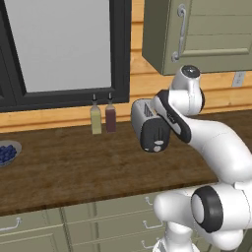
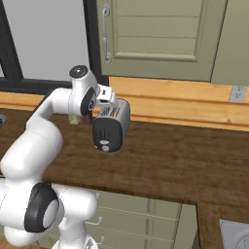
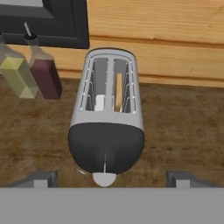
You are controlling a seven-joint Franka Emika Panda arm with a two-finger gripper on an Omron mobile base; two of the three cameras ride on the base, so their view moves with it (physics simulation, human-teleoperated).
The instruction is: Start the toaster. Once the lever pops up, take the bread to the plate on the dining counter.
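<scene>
The gripper (image 3: 109, 179) is spread wide apart, holding nothing. The bread (image 3: 119, 91) stands in the toaster (image 3: 107, 118), at 12 o'clock from the lever (image 3: 104, 178). It looks light and crumbly; pinch its top edge.

Base views flank arm, share toaster (image 1: 150, 125) – hand view close above it.

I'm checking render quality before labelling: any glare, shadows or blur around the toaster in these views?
Left base view: toaster sharp, its black end panel evenly dark, no glare. Right base view: soft sheen on its silver side, counter evenly lit. Hand view: crisp; bread clear in a slot; slight wide-angle taper on the toaster.
</scene>
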